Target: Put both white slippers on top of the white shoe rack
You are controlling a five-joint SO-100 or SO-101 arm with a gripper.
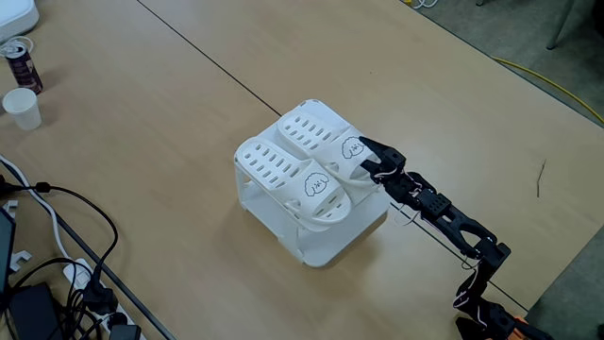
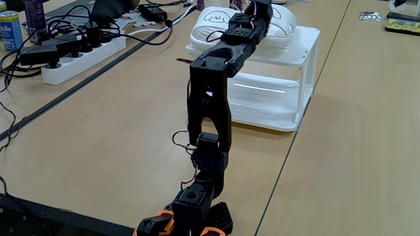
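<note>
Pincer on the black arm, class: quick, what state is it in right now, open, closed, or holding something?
Pincer: at the toe edge of one white rubbery slipper on the white plastic shoe rack; partly open, cannot tell whether it grips.

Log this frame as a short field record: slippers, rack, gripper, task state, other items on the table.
slippers: both white slippers, one and the other, lie side by side on the rack top
rack: white shoe rack stands on the wooden table
gripper: gripper at the toe end of the slipper nearer the arm; partly open
task state: both slippers look placed; arm not yet pulled away
other items: paper cup, can, power strip with cables
</note>
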